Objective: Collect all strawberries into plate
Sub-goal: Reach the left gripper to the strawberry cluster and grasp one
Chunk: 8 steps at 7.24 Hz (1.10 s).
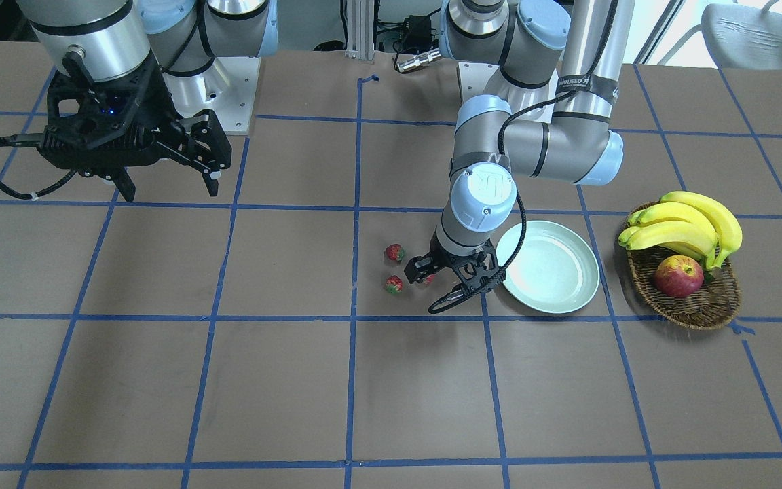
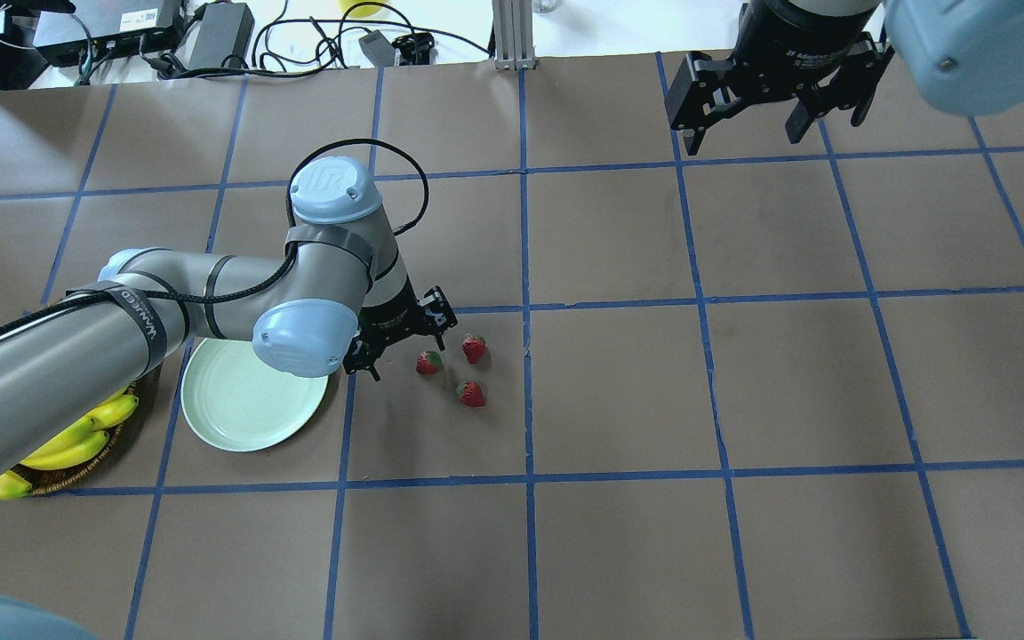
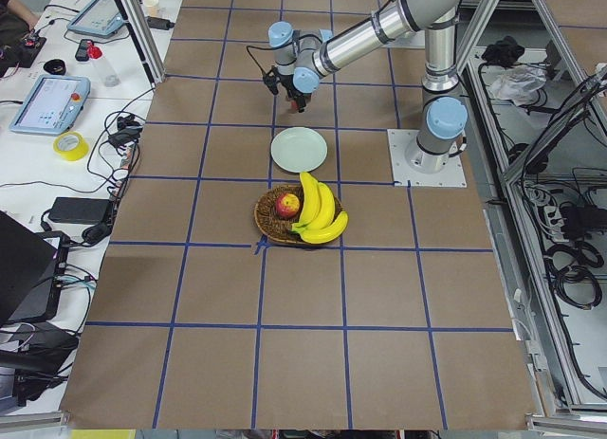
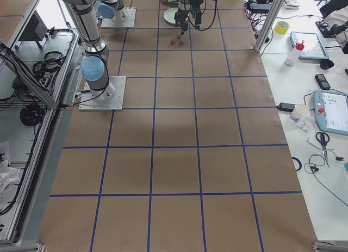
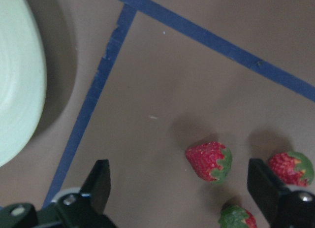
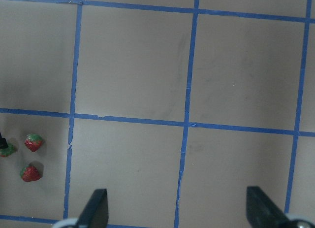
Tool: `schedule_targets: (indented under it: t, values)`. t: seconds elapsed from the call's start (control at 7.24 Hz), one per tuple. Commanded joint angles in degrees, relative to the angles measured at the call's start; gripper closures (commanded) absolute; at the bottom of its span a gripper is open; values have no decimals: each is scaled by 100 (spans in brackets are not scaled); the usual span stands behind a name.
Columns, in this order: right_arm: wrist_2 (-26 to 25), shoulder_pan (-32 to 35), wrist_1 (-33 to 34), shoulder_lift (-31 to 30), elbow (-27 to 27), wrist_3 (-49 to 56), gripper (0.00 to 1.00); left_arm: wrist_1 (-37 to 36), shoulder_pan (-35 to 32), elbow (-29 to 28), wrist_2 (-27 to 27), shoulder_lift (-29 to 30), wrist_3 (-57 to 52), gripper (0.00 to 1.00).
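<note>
Three strawberries lie on the brown table right of the mint-green plate [image 2: 236,404] in the overhead view: one [image 2: 428,362] nearest the plate, one [image 2: 474,348] behind it, one [image 2: 470,393] in front. My left gripper [image 2: 405,345] is open and empty, low over the table, just left of the nearest strawberry. In the left wrist view that strawberry [image 5: 210,160] lies ahead between the open fingers [image 5: 98,183], with the plate [image 5: 17,90] at the left. My right gripper [image 2: 743,138] is open and empty, high at the far right.
A brown wicker basket [image 1: 703,309] with bananas [image 1: 690,221] and an apple [image 1: 678,276] stands beside the plate [image 1: 554,268], on the side away from the strawberries. Blue tape lines grid the table.
</note>
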<state>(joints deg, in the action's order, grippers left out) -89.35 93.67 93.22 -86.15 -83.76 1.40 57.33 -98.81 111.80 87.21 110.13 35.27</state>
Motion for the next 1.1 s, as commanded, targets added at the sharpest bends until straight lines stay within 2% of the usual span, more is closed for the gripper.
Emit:
schedule_targets:
  t: [0.0,0.28,0.41,0.69,0.83,0.97]
  values:
    - [5,2,-155,-24,0,0,0,-159,-7,-9,-72,113,-11,10]
    - [-13,10,-155,-33,0,0,0,-248,-7,0,-275,193,-20,76]
    - [-4,11,-155,-33,0,0,0,-257,-7,-27,-284,202,-37,100]
    - [-13,11,-155,-33,0,0,0,-257,2,-123,-179,133,-456,100]
    - [-13,11,-147,-33,0,0,0,-162,106,-385,74,10,-999,100]
    - [-21,11,-155,-33,0,0,0,466,281,-787,233,-148,-1387,100]
